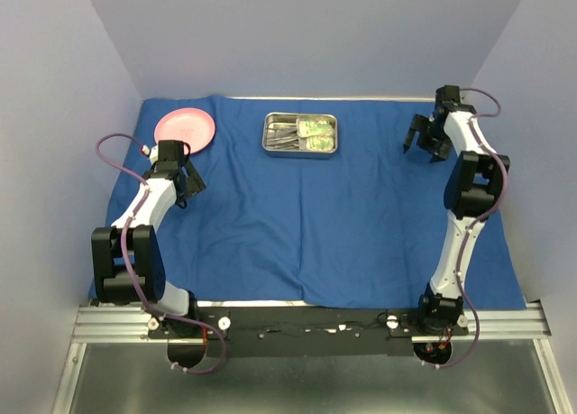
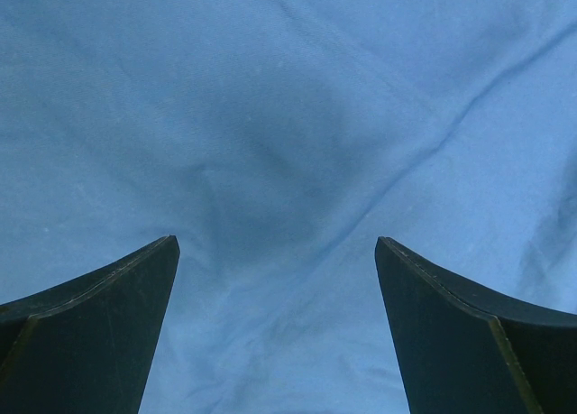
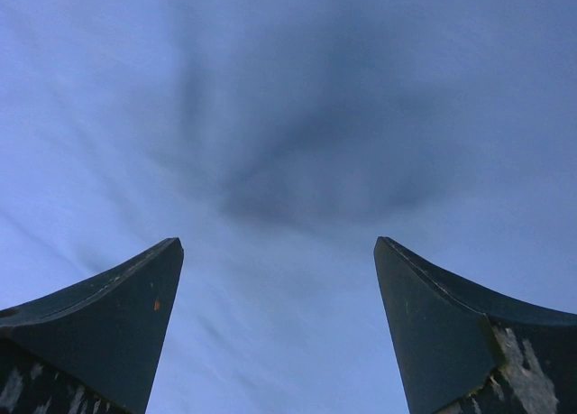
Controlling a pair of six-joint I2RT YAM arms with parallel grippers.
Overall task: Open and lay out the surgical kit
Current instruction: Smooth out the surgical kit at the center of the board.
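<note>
Top external: cloth wrap (image 1: 315,234) lies spread flat, steel tray (image 1: 268,134) on it holding forceps (image 1: 287,136) and packets (image 1: 315,133). Left gripper (image 1: 187,190) sits left of the tray, right gripper (image 1: 416,142) right of it. Both are wide open and empty, I'd guess staged for unloading.

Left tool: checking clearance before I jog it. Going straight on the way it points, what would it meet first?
The left tool, open, would meet the blue cloth first; its wrist view shows only creased cloth ahead. How near is unclear.
</note>
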